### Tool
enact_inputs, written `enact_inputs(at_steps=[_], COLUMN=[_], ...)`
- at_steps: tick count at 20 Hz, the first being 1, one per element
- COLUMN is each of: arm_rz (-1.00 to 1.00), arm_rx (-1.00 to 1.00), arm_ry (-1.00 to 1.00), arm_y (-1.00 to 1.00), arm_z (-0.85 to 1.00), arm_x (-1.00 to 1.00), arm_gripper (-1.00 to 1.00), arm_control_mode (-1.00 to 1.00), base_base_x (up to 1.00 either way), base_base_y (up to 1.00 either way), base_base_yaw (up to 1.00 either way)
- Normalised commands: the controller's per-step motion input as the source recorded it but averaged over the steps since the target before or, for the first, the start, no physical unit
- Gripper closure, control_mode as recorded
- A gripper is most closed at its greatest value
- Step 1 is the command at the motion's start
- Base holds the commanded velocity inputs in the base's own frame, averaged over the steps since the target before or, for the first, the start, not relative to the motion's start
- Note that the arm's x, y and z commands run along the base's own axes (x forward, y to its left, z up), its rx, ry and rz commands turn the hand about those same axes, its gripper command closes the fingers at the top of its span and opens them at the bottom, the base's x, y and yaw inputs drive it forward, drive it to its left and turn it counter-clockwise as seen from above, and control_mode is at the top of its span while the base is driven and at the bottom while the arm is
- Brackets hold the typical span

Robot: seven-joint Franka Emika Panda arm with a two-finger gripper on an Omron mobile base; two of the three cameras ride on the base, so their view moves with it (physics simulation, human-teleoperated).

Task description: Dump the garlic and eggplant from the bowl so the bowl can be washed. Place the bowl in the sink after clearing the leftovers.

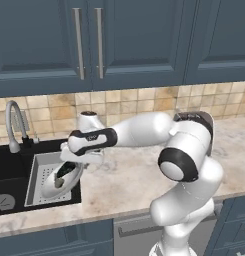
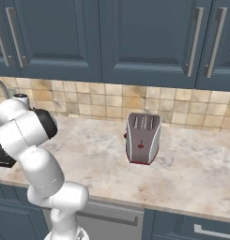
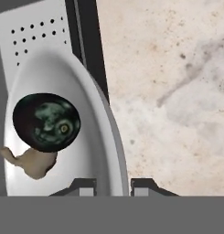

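Holding the eggplant (image 3: 46, 121) and the garlic (image 3: 33, 163) inside, the bowl (image 1: 61, 180) hangs tilted over the grey tray (image 1: 36, 180) at the sink's (image 1: 9, 172) right side. The gripper (image 3: 113, 186) is pinching the bowl's rim. To the right, the counter (image 1: 129, 180) lies open.

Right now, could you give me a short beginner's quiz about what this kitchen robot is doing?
1. True or false: the end effector is shut on the rim of the bowl.
2. What is under the tilted bowl? A) the toaster B) the perforated tray C) the faucet
3. Name the two foods seen in the bowl.

Key: 1 true. 2 B. 3 the eggplant and the garlic. The toaster stands well away on the counter, and the faucet rises behind the sink.
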Motion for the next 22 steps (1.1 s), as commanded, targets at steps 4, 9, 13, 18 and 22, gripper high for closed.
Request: enact_inputs(at_steps=[4,9,13,18,22], arm_rz=[0.0,0.0,0.04,0.01,0.0], arm_rx=[-0.04,-0.11,-0.22,-0.15,0.0], arm_ry=[-0.3,-0.03,-0.12,-0.21,-0.03], arm_y=[-0.07,0.08,0.19,0.3,0.0], arm_z=[0.09,0.0,-0.05,-0.01,0.02], arm_x=[0.36,0.02,-0.02,-0.08,0.0], arm_gripper=[1.0,1.0,1.0,1.0,1.0], arm_control_mode=[-1.0,-1.0,-1.0,-1.0,-1.0], base_base_x=[0.0,0.0,0.0,0.0,0.0], base_base_y=[0.0,0.0,0.0,0.0,0.0], base_base_yaw=[0.0,0.0,0.0,0.0,0.0])
